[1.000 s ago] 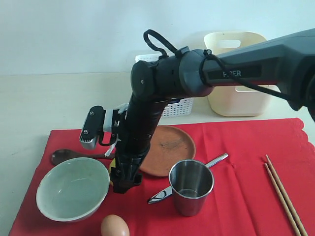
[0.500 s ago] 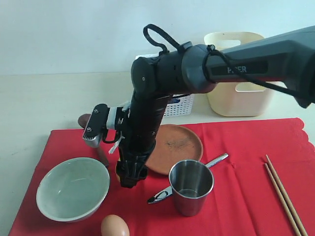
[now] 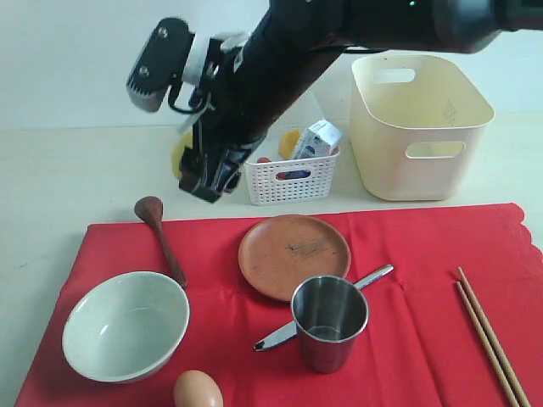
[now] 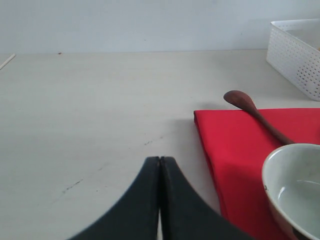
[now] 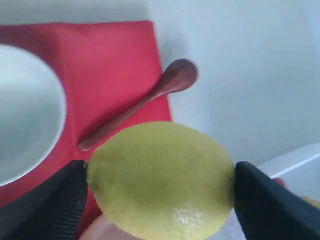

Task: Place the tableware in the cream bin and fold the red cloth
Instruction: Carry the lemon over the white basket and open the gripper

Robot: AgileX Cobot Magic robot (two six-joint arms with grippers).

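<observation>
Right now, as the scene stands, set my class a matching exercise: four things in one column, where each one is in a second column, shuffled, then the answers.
Things
1. lemon
2. milk carton
3. wooden spoon
4. chopsticks

Places
A. in the white basket
B. side by side on the red cloth
C. between the jaws of the right gripper
D. head on the bare table, handle on the cloth

Pairs: 1-C, 2-A, 3-D, 4-B
</observation>
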